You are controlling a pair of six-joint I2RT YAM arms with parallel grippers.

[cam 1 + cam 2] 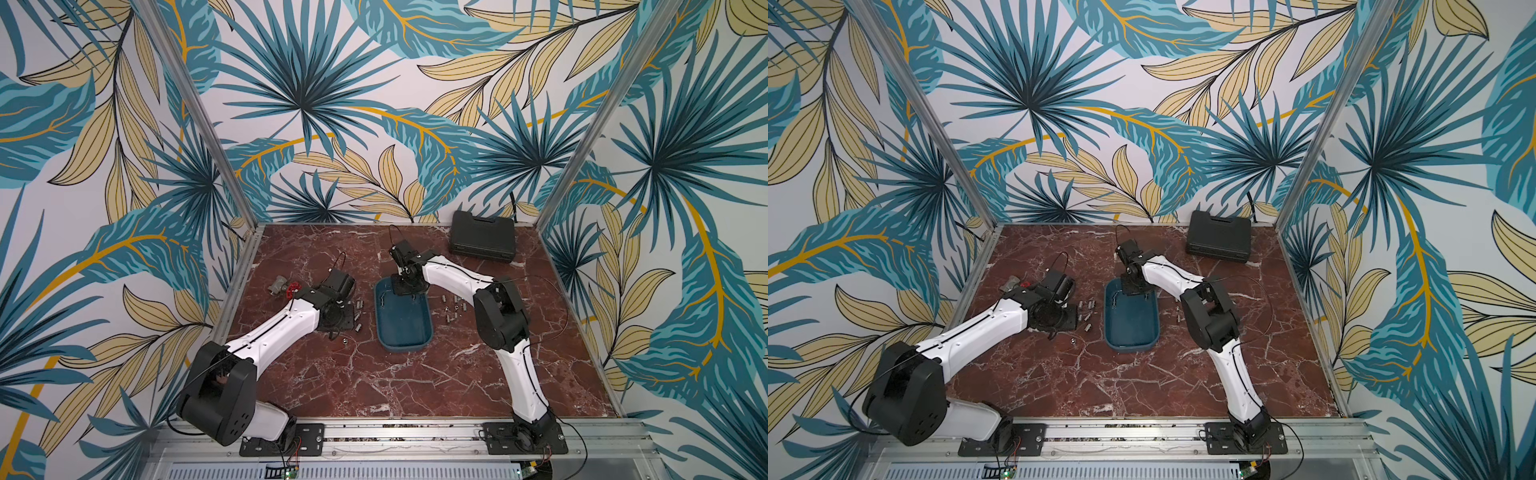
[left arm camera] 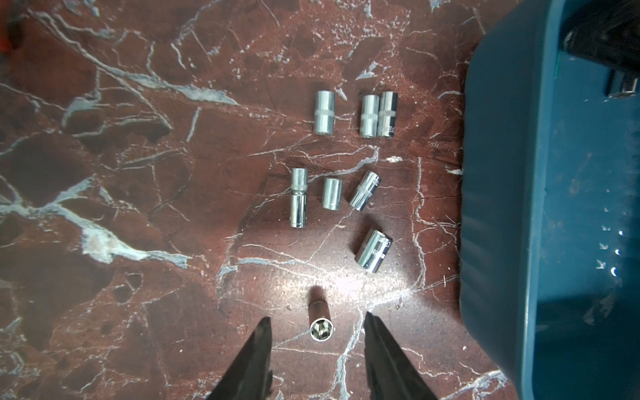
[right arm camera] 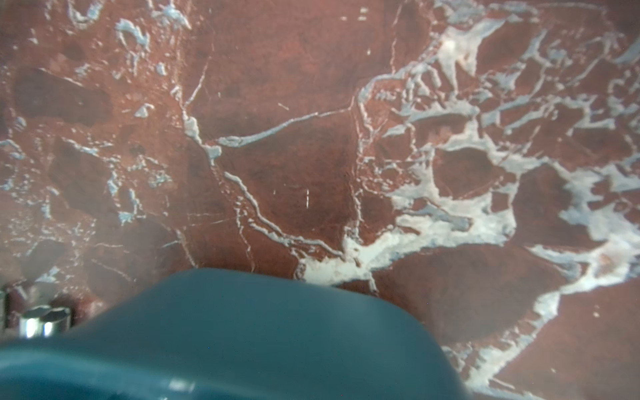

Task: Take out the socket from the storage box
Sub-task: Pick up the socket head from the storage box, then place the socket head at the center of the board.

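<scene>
Marble surface point(image 1: 374, 386) holds the storage box point(image 1: 405, 328), whose far rim the right gripper point(image 1: 409, 286) (spread or not, I cannot tell) may catch when lifting; left gripper point(image 2: 317, 318) is spread.

— How is the shallow teal-blue plastic storage box point(image 1: 405, 328) sitting?
— In both top views the box point(image 1: 1133, 328) is lying flat and lidless in the middle of the tabletop point(image 1: 374, 386), long side running front to back, rolled rim facing up.
— And the small chrome steel sockets point(image 2: 331, 193)?
— Eight are resting just beside one long wall of the box point(image 2: 512, 207). Seven are lying on their sides, two of them touching. The upright socket point(image 2: 322, 327) is showing its hex mouth. Other sockets point(image 1: 449, 319) are lying beside the opposite wall.
— Is anything sitting inside?
— A shiny metal piece point(image 2: 623, 88) is showing at the far end, partly hidden; I cannot tell whether it is a socket.
</scene>
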